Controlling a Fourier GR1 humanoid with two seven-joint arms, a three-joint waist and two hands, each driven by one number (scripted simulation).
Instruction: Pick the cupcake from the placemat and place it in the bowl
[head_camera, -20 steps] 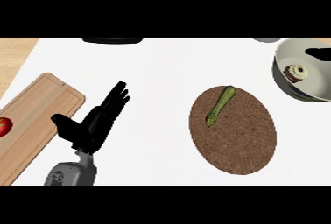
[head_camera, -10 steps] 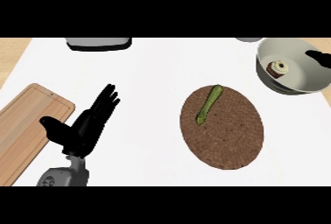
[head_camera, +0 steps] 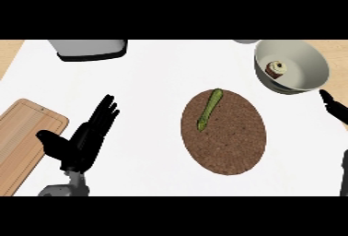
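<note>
- Two hands show over the white desk (head_camera: 149,83): the left hand (head_camera: 85,138) at the lower left, and only a small part of the right hand (head_camera: 334,107) at the right edge.
- The left hand is spread open, fingers straight and pointing up and to the right, thumb out to the left; it holds nothing and lies beside the wooden cutting board (head_camera: 24,138), which runs off the left edge.
- Of the right hand only a dark finger or two shows just below the bowl (head_camera: 302,55); whether it is open or closed I cannot tell.
- The cupcake (head_camera: 276,68) sits inside the pale bowl at the upper right, toward the bowl's left side, with a brown body and a light top.
- The brown oval placemat (head_camera: 228,143) lies in the middle of the desk, well apart from the left hand and near the bowl's lower left.
- A long green vegetable (head_camera: 209,109) lies on the upper part of the placemat, tilted, its upper end at the mat's top edge.
- A grey appliance (head_camera: 88,49) with a dark base stands at the top left edge of the desk.
</note>
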